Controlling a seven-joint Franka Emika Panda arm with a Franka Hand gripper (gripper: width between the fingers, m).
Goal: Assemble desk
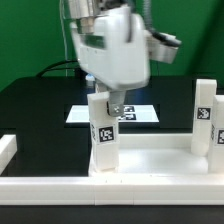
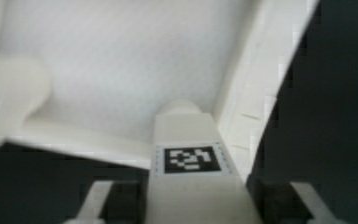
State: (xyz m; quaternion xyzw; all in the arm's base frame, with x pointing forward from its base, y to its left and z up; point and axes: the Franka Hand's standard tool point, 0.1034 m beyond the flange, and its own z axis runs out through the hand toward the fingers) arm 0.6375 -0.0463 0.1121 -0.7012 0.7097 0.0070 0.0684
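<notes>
The desk's white tabletop (image 1: 150, 160) lies across the lower half of the exterior frame on the black table (image 1: 30, 110), a separate white guide bar running along the bottom edge. Three tagged white block legs stand upright on it: one leg (image 1: 103, 140) left of centre, the other two legs at the right edge. The gripper (image 1: 112, 108) comes down from the top centre onto the left-of-centre leg, its fingers closed against that leg's upper part. In the wrist view, the same leg (image 2: 194, 150) sits between the two fingers (image 2: 105, 200), its square tag showing, with the tabletop's rim (image 2: 265, 70) beyond. Behind the arm, mid-frame, lies the marker board (image 1: 85, 113), flat on the table.
</notes>
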